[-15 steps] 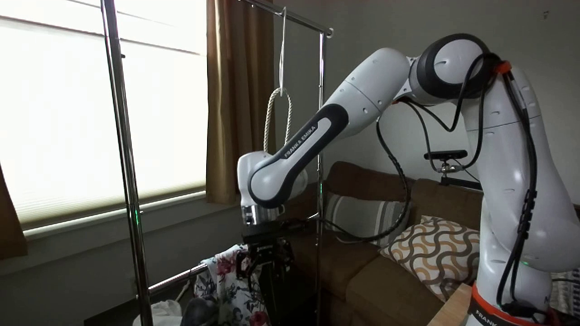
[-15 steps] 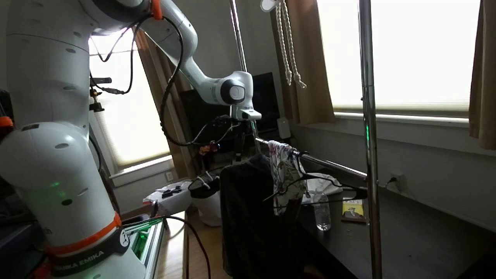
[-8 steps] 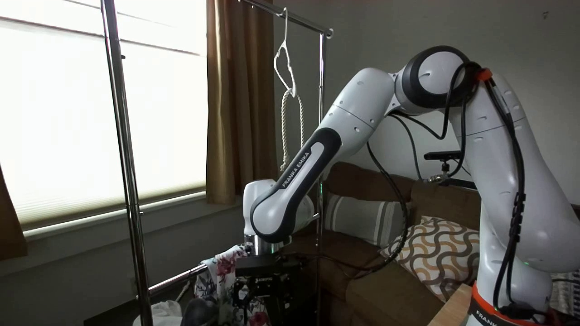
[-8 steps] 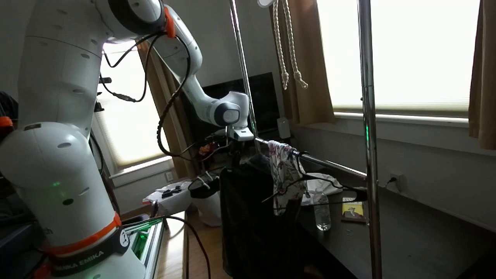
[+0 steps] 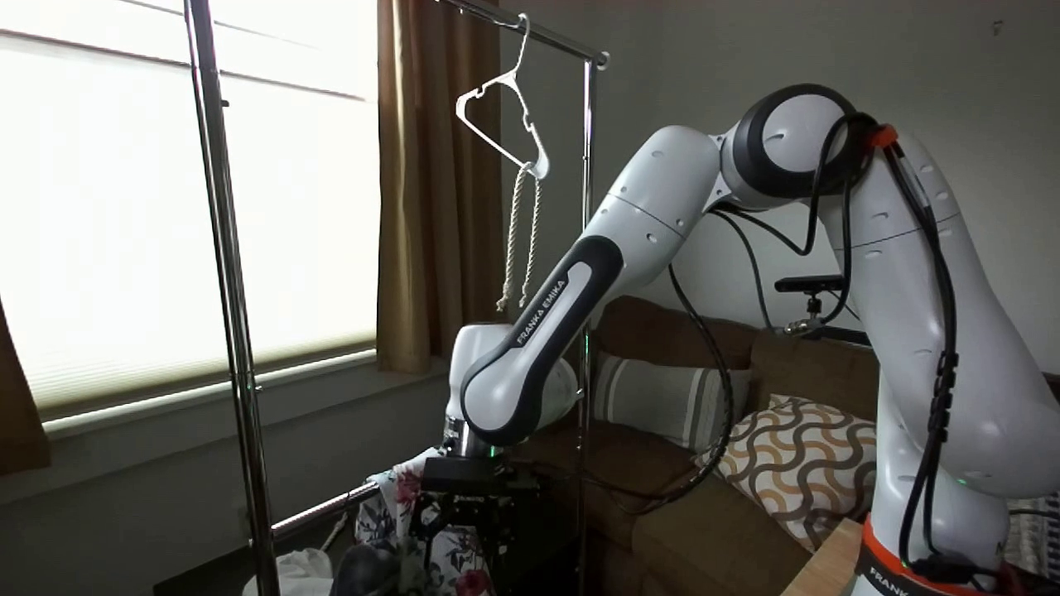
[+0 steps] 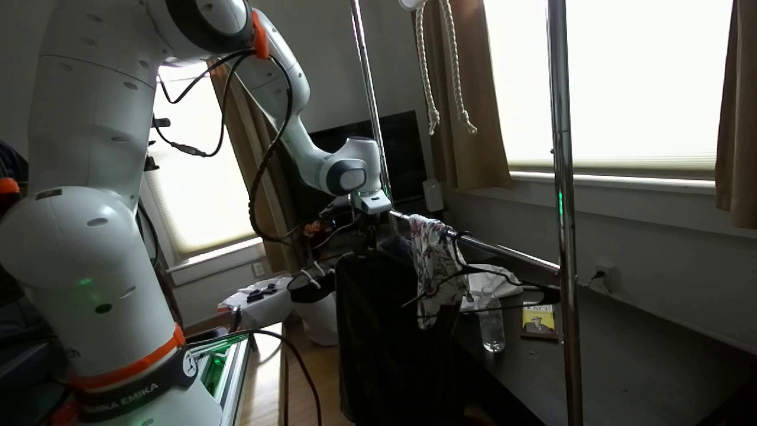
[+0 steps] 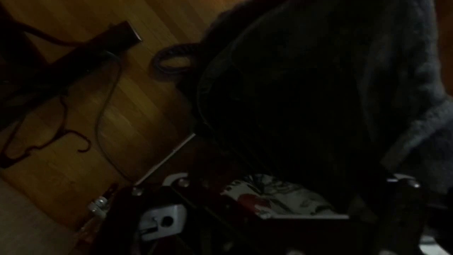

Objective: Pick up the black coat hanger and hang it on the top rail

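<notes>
The black coat hanger (image 6: pixel 465 270) hangs by its hook from the lower crossbar in an exterior view, near the flowered cloth. A dark hanger (image 7: pixel 63 132) also shows over the wooden floor in the wrist view; I cannot tell if it is the same one. The top rail (image 5: pixel 556 40) is high in an exterior view. My gripper (image 5: pixel 464 563) points down beside the flowered cloth, low at the rack. It also shows in an exterior view (image 6: pixel 369 242), just above a large dark cloth. In the wrist view the gripper (image 7: pixel 290 184) has its fingers wide apart with nothing seen between them.
A white hanger (image 5: pixel 542 157) with rope hangs from the top rail. A flowered cloth (image 6: pixel 434 254) drapes over the lower crossbar (image 6: pixel 508 251). A large dark cloth (image 6: pixel 390 331) stands below the gripper. Chrome poles (image 6: pixel 562 177) frame the rack. A bottle (image 6: pixel 491 325) stands on the dark table.
My arm and gripper have come down toward the dark cloth, then shifted and turned slightly. The white hanger on the top rail has swung round to show its full shape.
</notes>
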